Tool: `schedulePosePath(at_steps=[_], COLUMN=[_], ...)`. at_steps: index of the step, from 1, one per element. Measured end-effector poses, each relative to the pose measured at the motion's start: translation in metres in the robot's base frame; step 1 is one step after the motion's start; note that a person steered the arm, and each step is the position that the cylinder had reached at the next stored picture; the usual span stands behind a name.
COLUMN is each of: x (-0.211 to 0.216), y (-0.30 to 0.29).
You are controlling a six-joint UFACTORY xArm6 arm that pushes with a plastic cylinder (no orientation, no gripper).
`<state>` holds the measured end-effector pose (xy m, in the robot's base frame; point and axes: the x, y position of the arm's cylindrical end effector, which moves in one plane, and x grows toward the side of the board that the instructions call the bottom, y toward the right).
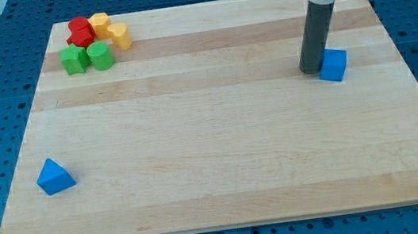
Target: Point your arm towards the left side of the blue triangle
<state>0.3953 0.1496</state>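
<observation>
The blue triangle [55, 177] lies near the view's lower left corner of the wooden board [222, 155]. My rod comes down at the view's upper right, and my tip [313, 69] rests on the board just left of a blue cube [334, 65], touching or nearly touching it. The tip is far to the right of the blue triangle, across most of the board.
A cluster of blocks sits at the view's top left: a red block [81, 30], two yellow blocks [100, 23] [120, 37] and two green blocks [73, 59] [101, 56]. A blue perforated table surrounds the board.
</observation>
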Motion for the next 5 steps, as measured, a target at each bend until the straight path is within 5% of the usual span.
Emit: schedulePosePath(at_steps=[2,5], x=[-0.046,0.057], y=[-0.177,-0.448])
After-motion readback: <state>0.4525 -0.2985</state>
